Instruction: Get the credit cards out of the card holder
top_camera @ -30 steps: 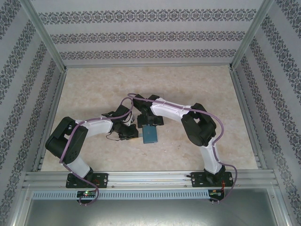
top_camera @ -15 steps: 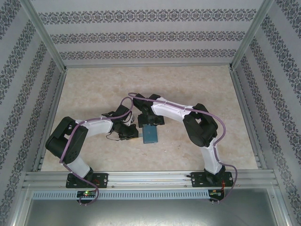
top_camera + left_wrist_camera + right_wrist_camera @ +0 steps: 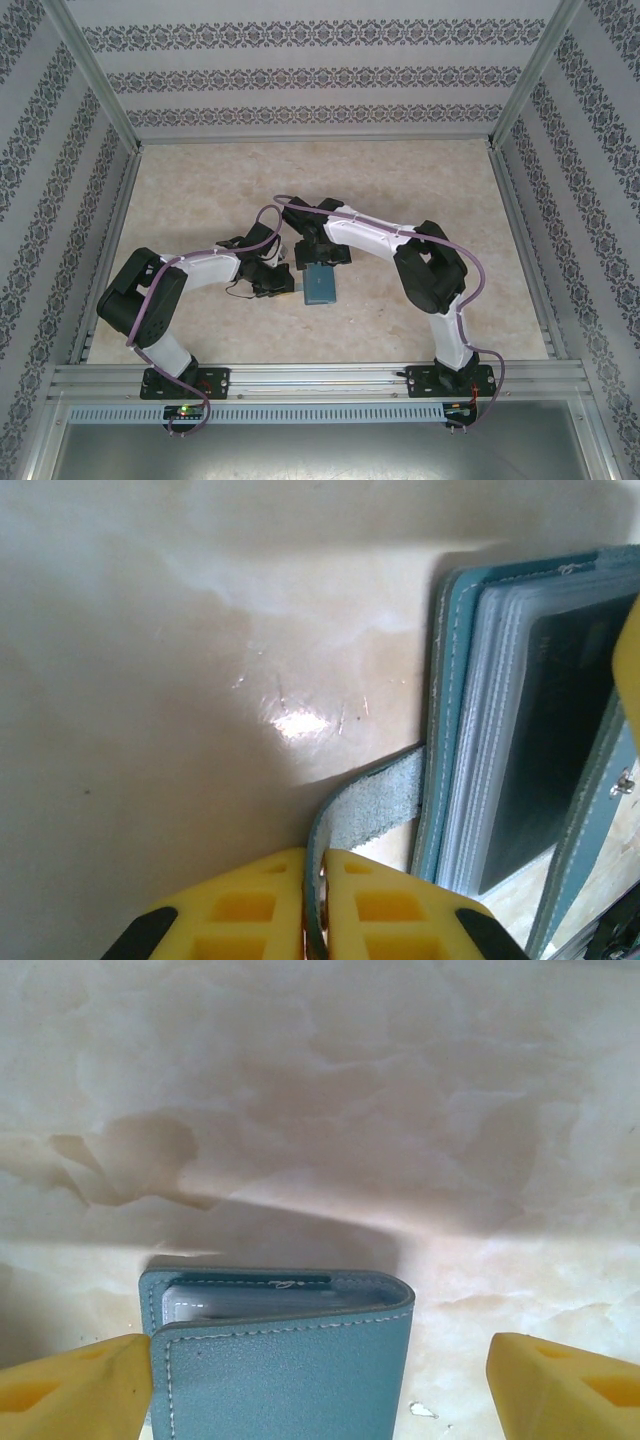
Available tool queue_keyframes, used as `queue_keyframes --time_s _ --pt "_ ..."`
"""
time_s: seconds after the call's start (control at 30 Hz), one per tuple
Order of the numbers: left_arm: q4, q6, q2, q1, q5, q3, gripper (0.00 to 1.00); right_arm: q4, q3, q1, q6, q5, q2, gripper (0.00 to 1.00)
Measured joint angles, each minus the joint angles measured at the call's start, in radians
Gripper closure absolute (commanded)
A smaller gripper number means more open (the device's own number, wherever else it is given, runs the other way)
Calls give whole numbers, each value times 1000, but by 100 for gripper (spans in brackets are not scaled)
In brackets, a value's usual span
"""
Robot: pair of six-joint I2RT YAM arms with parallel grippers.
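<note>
Start with the worktop [image 3: 420,200]. Your two arms meet over its middle, and the card holder [image 3: 321,287] lies there just on the near side of where they meet. Its long axis runs from the far wall toward the arm bases.

The left end effector [image 3: 315,905] comes in from the holder's left side and is clamped on the tab [image 3: 372,802], with the strap pinched between both yellow fingers. That anchors the holder along its long left edge.

The right end effector [image 3: 320,1380] hangs over the holder's far end with its jaws spread wide, one fingertip on each side of the short width. In its own camera, the fingertip on the left of the picture is touching or just beside the cover's edge, and the other stands well apart.

So the right arm is your free one, and it sits directly above the thing it has to reach into.

In the left wrist camera the cover stands ajar. The credit cards [image 3: 560,760] sit inside a stack of clear sleeves, with a dark one facing out. You cannot tell from here which edge the sleeves open on, so settle that before you reach in.
</note>
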Motion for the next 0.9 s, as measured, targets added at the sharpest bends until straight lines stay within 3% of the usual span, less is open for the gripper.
queue_keyframes --time_s 0.67,0.9 --pt "-17 -39 0 0 -18 9 93 -78 -77 -2 -56 7 -80 18" --pt "-17 -65 0 0 -19 10 93 -51 -120 -2 -60 -41 -122 16"
